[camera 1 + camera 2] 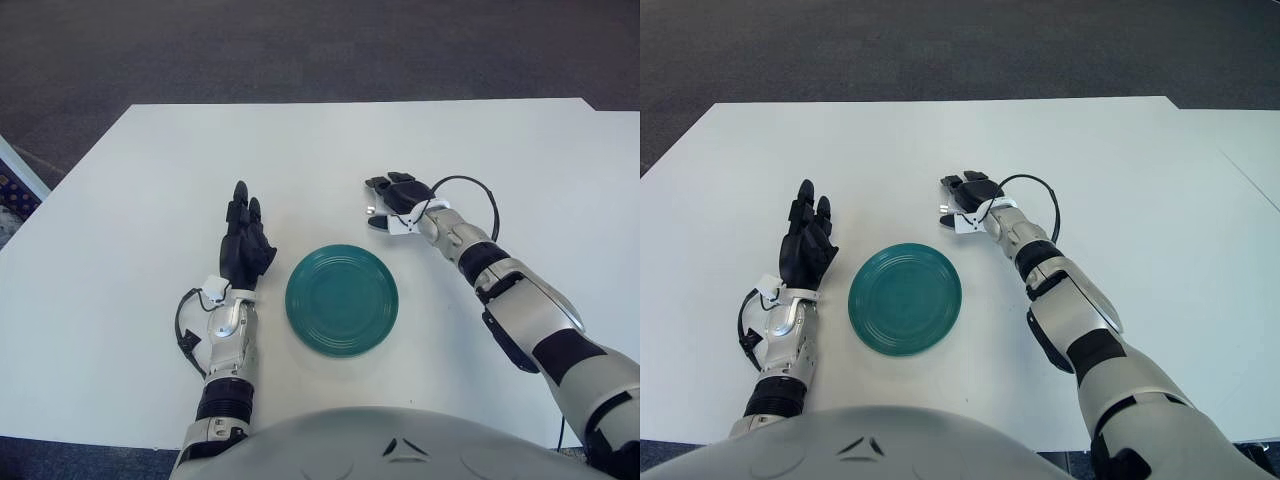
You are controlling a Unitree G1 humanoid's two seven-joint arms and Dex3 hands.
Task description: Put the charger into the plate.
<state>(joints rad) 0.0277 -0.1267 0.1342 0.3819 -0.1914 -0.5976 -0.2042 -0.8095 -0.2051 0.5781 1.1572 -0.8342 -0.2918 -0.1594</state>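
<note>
A teal plate [342,300] lies on the white table in front of me, with nothing in it. Beyond its far right rim my right hand [393,198] has its black fingers lowered, still open, over a small white charger [375,213], which is mostly hidden beneath them. Hand and charger are a short way from the plate and do not touch it. A black cable [470,185] loops at the right wrist. My left hand [246,240] shows just left of the plate, fingers straight and holding nothing.
The white table [150,200] reaches well beyond both hands, with its far edge at the top and dark carpet [300,50] behind it. A second white surface [620,100] adjoins at the far right.
</note>
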